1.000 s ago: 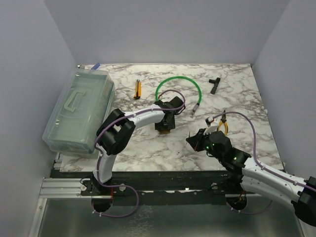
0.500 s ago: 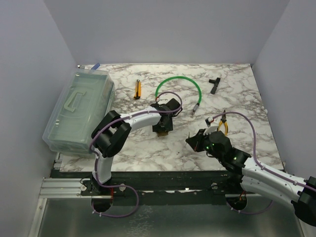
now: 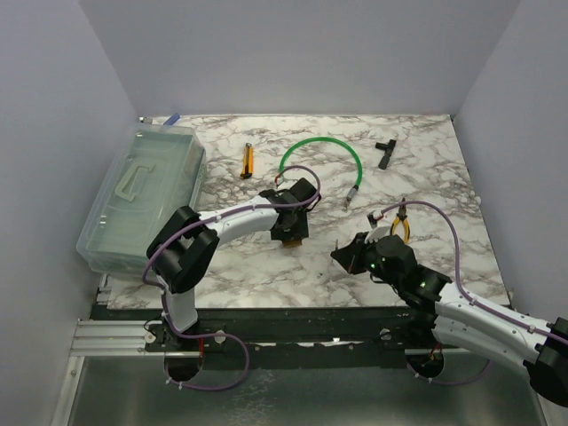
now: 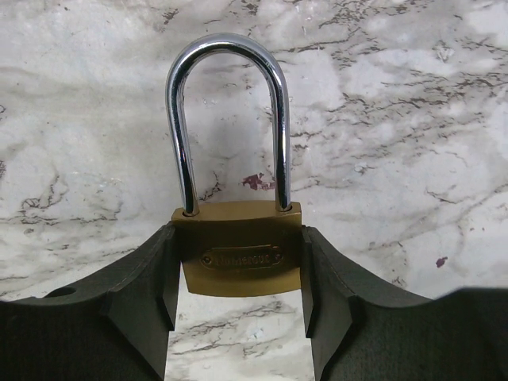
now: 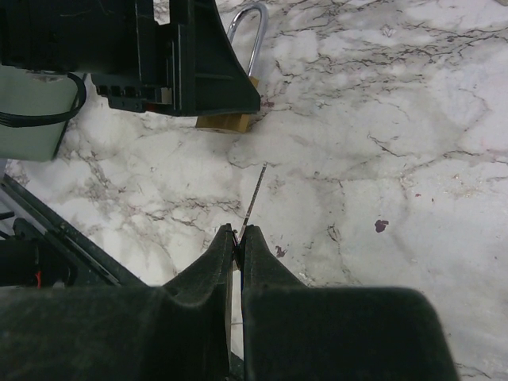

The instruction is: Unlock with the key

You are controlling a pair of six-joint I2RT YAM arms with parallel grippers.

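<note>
L fingers (image 4: pixel 143 294) clamp padlock (image 4: pixel 238 258), R fingers (image 5: pixel 218 262) pinch key (image 5: pixel 252 198), key clear only R-wrist cam.

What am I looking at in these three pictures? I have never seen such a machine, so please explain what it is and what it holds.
These are two robot arms bolted at the near edge of a marble table. One picture looks down from above; the other two come from a small camera on each wrist. The left tool grips a brass padlock by its sides. The right tool pinches a thin key, which sticks up from the fingertips without touching the padlock. A plastic box, a green cable and a yellow knife also lie there.
</note>
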